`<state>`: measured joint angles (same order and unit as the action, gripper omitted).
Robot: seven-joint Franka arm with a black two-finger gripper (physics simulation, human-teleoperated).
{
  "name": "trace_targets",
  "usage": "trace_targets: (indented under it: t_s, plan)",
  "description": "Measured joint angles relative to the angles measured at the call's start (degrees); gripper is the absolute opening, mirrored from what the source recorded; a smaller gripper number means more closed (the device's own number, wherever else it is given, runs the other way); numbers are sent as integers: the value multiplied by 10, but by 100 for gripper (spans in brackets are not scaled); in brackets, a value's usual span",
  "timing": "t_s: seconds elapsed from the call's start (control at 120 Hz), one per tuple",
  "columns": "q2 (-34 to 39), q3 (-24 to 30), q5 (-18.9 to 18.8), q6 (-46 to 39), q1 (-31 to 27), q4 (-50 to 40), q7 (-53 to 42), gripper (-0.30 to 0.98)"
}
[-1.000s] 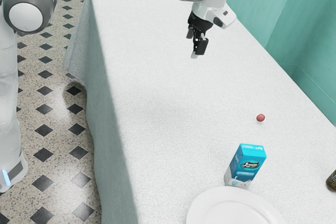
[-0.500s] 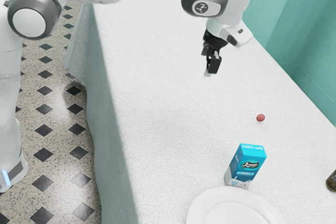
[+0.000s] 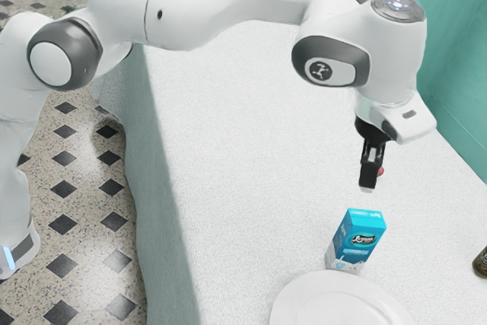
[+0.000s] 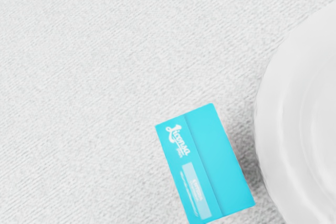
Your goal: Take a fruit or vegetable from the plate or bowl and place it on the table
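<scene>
My gripper [image 3: 368, 180] hangs above the table, over the area just behind the blue carton; from this side I cannot tell how far apart it stands. Partly hidden behind it is a small round red fruit or vegetable [image 3: 381, 172], which rests on the white cloth. The white plate [image 3: 288, 304] lies at the exterior view's lower edge, partly cut off, with no food on its visible part. In the wrist view the curved side of the plate [image 4: 278, 129] comes in beside the carton.
A blue and white carton [image 3: 360, 235] stands upright between gripper and plate; the wrist view looks down on the carton's top [image 4: 210, 163]. A dark object [image 3: 482, 262] is cut off at the exterior view's right edge. White cloth covers the table [image 3: 236, 165].
The arm has swung toward the exterior view's right and lower edge, carrying my gripper from the table's far part to near the carton. The red item, carton and plate have stayed put.
</scene>
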<state>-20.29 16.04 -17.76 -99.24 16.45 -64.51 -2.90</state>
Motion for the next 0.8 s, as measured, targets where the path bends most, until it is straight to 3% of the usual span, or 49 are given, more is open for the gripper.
trace_targets:
  t_s: [0.217,0.392,0.65,0.8]
  plan:
    - [-159,39,17,-10,16,128,-7,69]
    - [-192,43,24,-13,52,137,-10,69]
    - [-218,50,45,-35,60,132,-7,69]
    - [-216,50,45,-40,105,126,-6,69]
